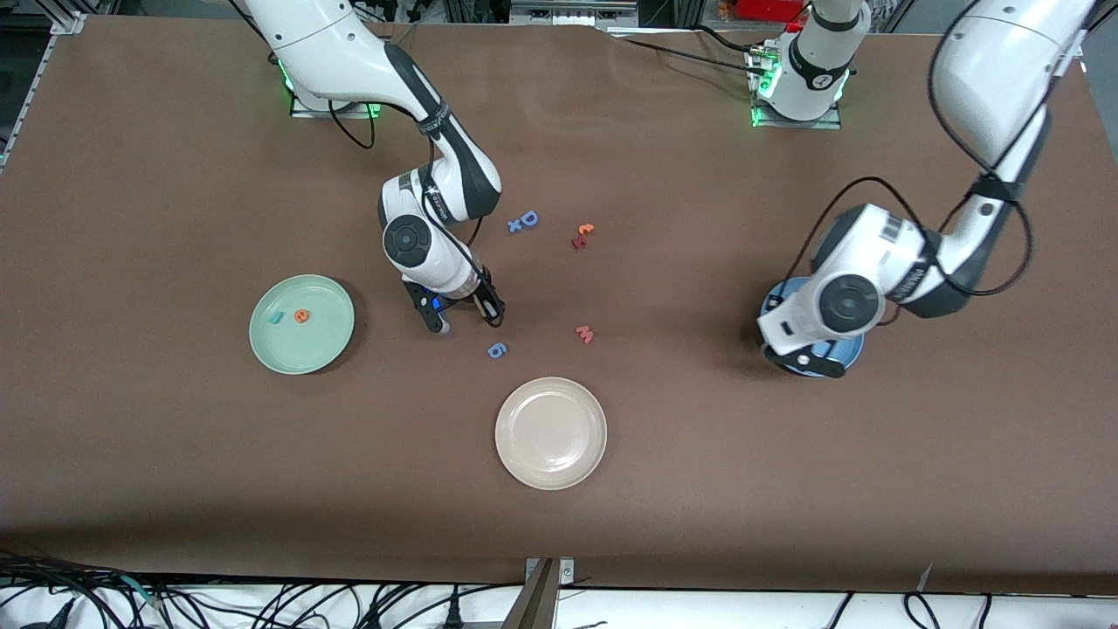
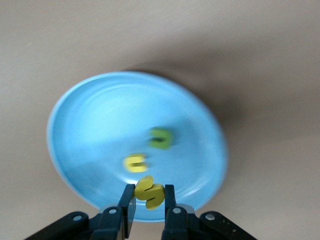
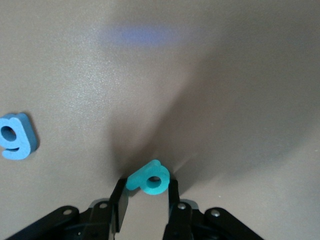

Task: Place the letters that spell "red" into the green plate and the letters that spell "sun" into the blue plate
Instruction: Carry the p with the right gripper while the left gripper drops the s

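Over the blue plate (image 2: 90,125), my left gripper (image 2: 148,190) is shut on the yellow "s" (image 2: 149,193). The yellow "n" (image 2: 135,162) and olive "u" (image 2: 161,137) lie in that plate. In the front view the left hand (image 1: 808,354) covers most of the blue plate (image 1: 852,354). My right gripper (image 3: 146,184) is down at the table, shut on the teal "d" (image 3: 150,179), both fingers touching it. It sits (image 1: 470,323) between the green plate (image 1: 323,349) and the blue "6". The green plate holds the teal "r" (image 1: 275,318) and orange "e" (image 1: 301,315).
The blue "6" (image 1: 497,350) lies just nearer the camera than the right gripper, the pink "w" (image 1: 584,333) beside it. A beige plate (image 1: 550,463) sits nearer still. A blue "D" (image 1: 528,218) and small orange-red letters (image 1: 582,235) lie farther back mid-table.
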Motion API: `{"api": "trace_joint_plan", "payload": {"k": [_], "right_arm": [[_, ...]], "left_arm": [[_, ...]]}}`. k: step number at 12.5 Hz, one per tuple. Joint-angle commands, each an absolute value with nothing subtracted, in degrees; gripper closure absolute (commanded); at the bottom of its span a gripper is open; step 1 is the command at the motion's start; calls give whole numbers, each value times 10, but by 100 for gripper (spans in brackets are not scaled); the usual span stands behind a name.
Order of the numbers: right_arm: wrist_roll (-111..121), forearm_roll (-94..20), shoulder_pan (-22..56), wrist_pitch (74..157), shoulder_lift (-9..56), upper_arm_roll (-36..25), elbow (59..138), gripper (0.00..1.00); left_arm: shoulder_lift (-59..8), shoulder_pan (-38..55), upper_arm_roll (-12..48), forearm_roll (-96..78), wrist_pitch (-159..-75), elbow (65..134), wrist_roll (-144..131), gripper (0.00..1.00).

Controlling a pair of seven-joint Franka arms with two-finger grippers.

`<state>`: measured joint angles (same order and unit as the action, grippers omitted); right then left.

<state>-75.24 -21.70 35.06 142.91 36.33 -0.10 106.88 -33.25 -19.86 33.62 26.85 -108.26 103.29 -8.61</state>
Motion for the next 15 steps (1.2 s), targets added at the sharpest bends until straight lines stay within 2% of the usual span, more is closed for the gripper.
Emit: {"api": "trace_joint_plan", "payload": {"k": [1,5,6,7,8,12,15], "right_arm": [[-751,-221,356,1434,375,-4,1065,84],[-750,-219,356,1428,367,-4,1063,84],[-748,-218,356,1420,358,-8,1063,84],[-747,-211,355,1403,351,-10,1060,84],[-746,-200,355,1384,340,-18,1059,84],[-702,-189,353,1320,310,-54,1058,84],[-579,-190,353,1234,284,-125,1058,84]], "left_arm": [[-323,-230,345,273,-1100,1072,-42,85],[-322,-246,359,248,-1154,1119,-43,82],[-323,-248,359,246,-1162,1123,-46,66],[-323,-248,359,240,-1162,1123,-46,40],[-322,-250,359,236,-1162,1123,-47,0],[-288,-250,375,209,-1146,1107,-42,0],[-253,-250,421,207,-1056,1043,-48,0]]}}
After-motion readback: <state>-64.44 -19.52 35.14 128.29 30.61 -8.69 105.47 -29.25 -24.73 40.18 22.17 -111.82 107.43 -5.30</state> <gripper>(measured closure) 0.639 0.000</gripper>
